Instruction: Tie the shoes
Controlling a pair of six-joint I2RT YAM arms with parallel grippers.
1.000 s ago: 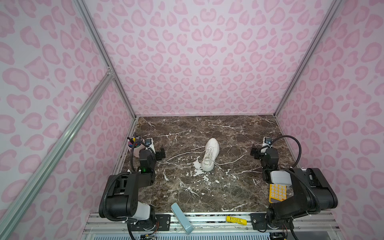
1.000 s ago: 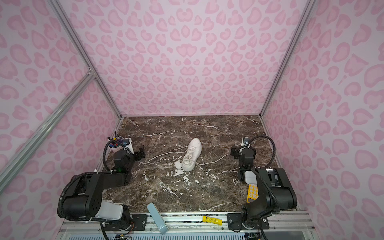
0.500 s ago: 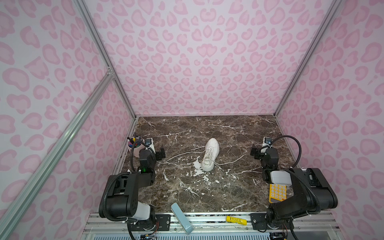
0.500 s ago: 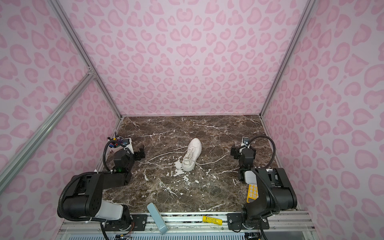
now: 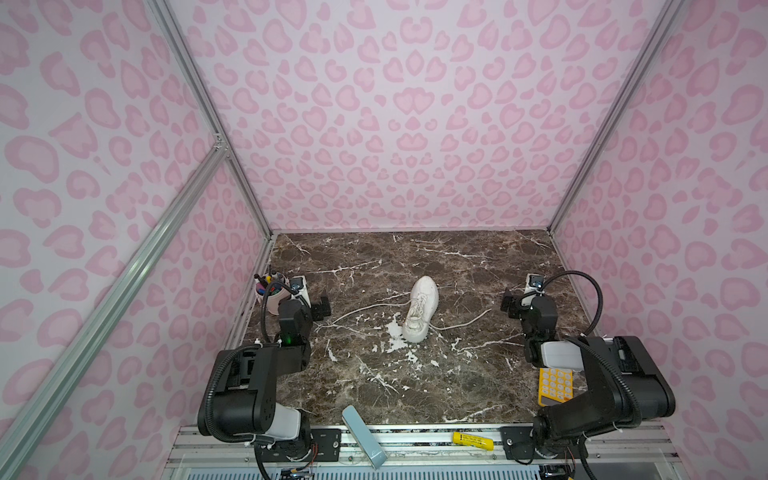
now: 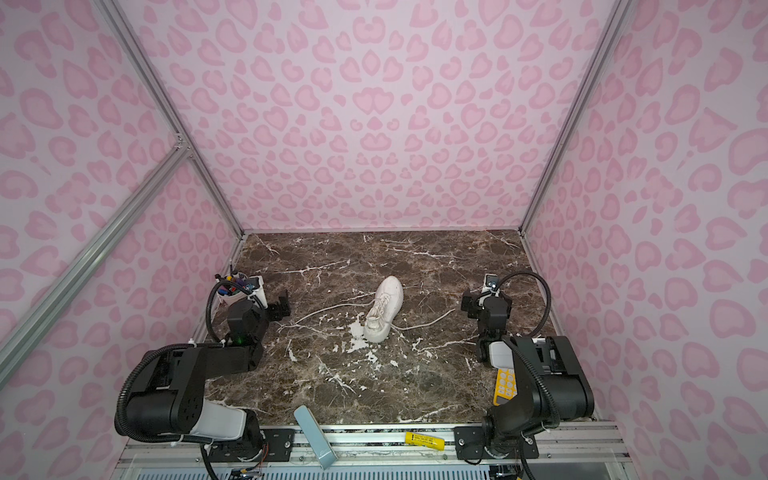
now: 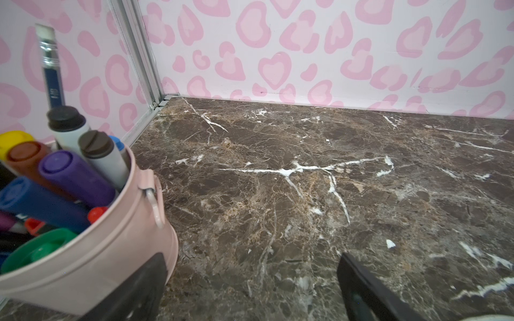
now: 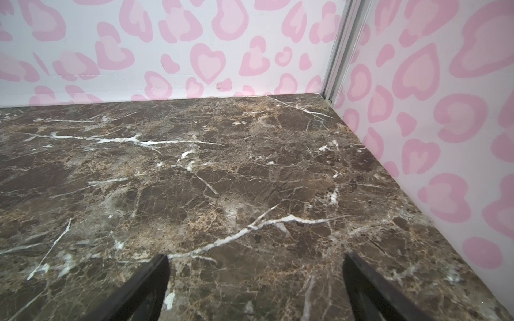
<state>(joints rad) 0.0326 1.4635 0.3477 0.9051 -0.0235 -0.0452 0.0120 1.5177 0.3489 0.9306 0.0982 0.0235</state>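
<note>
Item: white sneaker (image 5: 420, 309), laces (image 5: 361, 308) loose. No change recorded.
Sneaker sits mid-worktop (image 5: 457, 374), one lace end trailing to each side. My left jaws and right jaws are spread wide, empty, well apart from it and unmoved this past second. Tying not begun.

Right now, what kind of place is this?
Likely a robot test booth, not a home: pink-print walls on metal posts enclose a marble tabletop, a left arm and a right arm are mounted on its front rail, and one sneaker sits mid-table.
</note>
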